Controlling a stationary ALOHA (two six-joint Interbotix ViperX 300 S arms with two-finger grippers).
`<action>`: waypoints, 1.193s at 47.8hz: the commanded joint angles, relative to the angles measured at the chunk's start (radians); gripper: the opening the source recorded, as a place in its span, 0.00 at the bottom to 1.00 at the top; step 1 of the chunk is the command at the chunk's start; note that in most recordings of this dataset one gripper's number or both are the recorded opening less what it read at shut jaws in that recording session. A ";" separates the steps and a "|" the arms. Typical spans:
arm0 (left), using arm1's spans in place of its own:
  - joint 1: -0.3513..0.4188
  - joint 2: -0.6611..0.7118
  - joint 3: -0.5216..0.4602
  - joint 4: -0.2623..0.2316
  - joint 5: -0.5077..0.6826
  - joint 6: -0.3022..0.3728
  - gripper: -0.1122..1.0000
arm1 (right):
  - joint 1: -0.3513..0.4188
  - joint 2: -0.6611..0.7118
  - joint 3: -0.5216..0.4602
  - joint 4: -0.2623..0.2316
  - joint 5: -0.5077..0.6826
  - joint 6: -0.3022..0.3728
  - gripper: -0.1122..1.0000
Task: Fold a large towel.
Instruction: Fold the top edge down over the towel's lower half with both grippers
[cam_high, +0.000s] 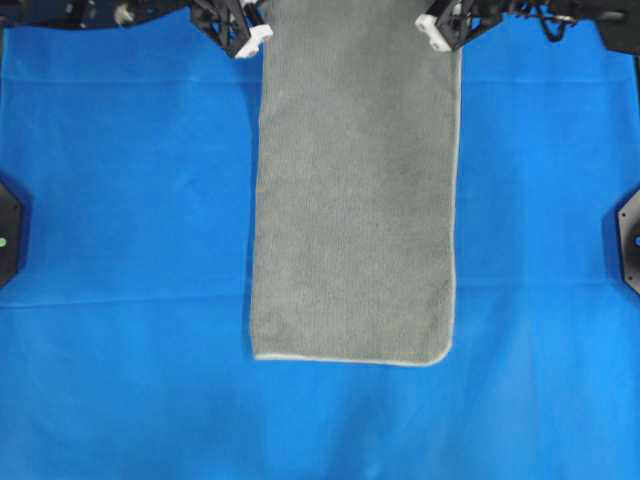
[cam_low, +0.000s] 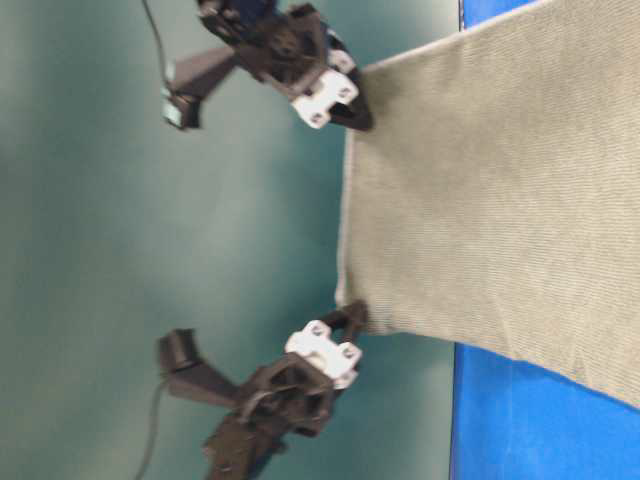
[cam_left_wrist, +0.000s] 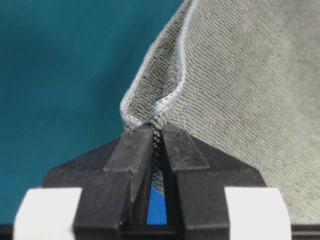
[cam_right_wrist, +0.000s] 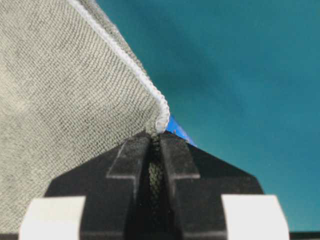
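Lying lengthwise down the middle of the overhead view, the towel (cam_high: 355, 200) is a long grey-green strip on the blue table cover (cam_high: 120, 250), its long axis running from the top edge of that view toward the bottom. Its lower end rests flat on the cover, with a pale stitched border along the bottom edge and a rounded corner at the lower right. The upper end is held up by both arms. The left gripper (cam_high: 252, 38) has its jaws pinched together on the upper left corner, where the left wrist view shows the border curling just above the black fingertips. The right gripper (cam_high: 437, 32) is likewise clamped on the upper right corner. From table level, the cloth hangs stretched between the two grippers and runs past the cover's edge onto the blue cover.
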 joint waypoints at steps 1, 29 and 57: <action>-0.029 -0.094 0.003 -0.002 0.032 0.005 0.12 | 0.025 -0.087 0.017 0.002 0.026 0.003 0.14; -0.611 -0.364 0.354 -0.018 0.092 -0.147 0.12 | 0.658 -0.436 0.314 0.118 0.245 0.146 0.14; -0.868 -0.017 0.227 -0.018 0.094 -0.321 0.12 | 0.853 -0.046 0.316 0.133 -0.029 0.373 0.14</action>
